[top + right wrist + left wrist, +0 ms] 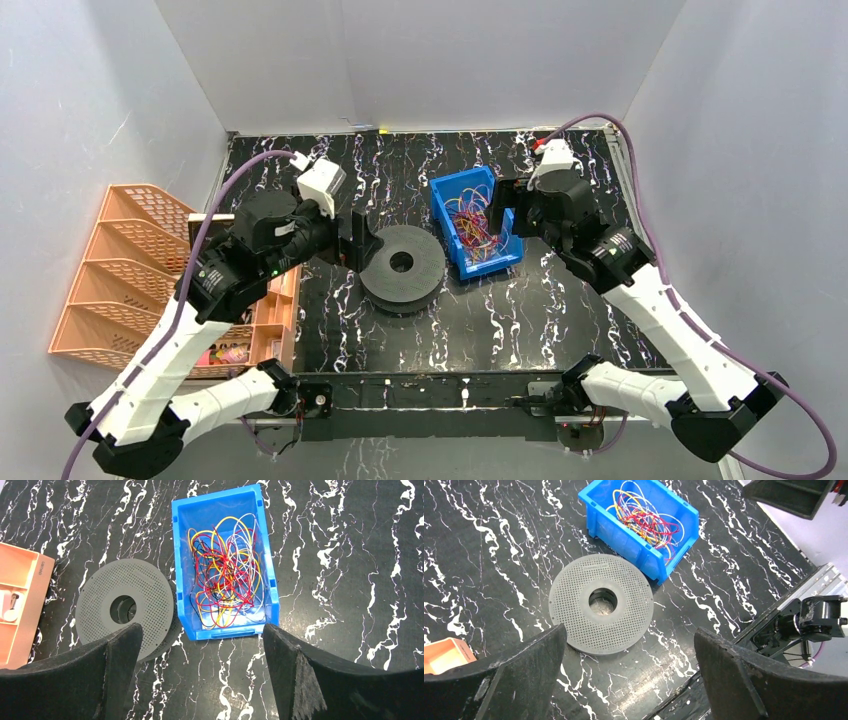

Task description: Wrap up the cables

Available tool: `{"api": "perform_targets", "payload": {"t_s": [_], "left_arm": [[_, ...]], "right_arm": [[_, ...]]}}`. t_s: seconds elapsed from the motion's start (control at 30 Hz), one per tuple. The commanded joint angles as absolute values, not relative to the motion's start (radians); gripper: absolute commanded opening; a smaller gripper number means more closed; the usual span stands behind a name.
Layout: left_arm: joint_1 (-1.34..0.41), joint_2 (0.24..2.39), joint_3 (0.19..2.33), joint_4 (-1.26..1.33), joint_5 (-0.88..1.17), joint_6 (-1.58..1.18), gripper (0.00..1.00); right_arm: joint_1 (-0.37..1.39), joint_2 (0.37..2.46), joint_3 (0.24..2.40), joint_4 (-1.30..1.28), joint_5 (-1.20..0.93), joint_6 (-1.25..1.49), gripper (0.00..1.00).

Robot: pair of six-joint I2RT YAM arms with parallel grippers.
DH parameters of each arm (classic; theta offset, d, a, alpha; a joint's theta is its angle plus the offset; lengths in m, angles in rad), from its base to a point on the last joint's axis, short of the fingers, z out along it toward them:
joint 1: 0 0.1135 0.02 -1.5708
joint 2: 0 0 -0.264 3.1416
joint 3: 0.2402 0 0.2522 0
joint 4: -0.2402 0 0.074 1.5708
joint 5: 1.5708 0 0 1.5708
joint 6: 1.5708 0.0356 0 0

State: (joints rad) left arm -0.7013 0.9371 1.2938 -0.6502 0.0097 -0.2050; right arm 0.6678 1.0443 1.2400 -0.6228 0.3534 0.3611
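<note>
The cables (472,222) are a loose tangle of thin red, yellow, white and black wires lying in a blue bin (446,196). They also show in the left wrist view (647,521) and the right wrist view (227,577). A grey perforated spool (425,275) lies flat just left of the bin. My left gripper (356,240) is open and empty, at the spool's left side above the table (629,640). My right gripper (506,210) is open and empty, at the bin's right edge and hovering above the table.
An orange tiered rack (130,260) and an orange parts tray (20,600) stand at the table's left edge. The black marbled tabletop (560,310) is walled in white on three sides. A metal rail (430,390) runs along the front.
</note>
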Motion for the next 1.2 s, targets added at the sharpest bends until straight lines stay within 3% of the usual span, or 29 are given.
{"api": "perform_targets", "payload": {"t_s": [0.0, 0.5, 0.83, 0.97, 1.17], "left_arm": [[-0.701, 0.935, 1.314, -0.641, 0.002, -0.189, 0.98], [-0.701, 0.974, 1.202, -0.794, -0.355, -0.404, 0.98], [-0.685, 1.038, 1.146, -0.821, -0.462, -0.5, 0.98], [-0.608, 1.058, 1.126, -0.816, -0.439, -0.511, 0.99], [-0.341, 1.083, 1.07, -0.723, -0.267, -0.513, 0.98]], "right_arm": [[0.667, 1.038, 1.259, -0.591, 0.331, 0.346, 0.98], [0.669, 1.079, 1.17, -0.566, 0.15, 0.239, 0.98], [0.732, 1.121, 1.146, -0.564, 0.118, 0.276, 0.95], [0.776, 1.125, 1.14, -0.583, 0.145, 0.29, 0.94], [0.796, 1.111, 1.11, -0.569, 0.15, 0.308, 0.94]]}}
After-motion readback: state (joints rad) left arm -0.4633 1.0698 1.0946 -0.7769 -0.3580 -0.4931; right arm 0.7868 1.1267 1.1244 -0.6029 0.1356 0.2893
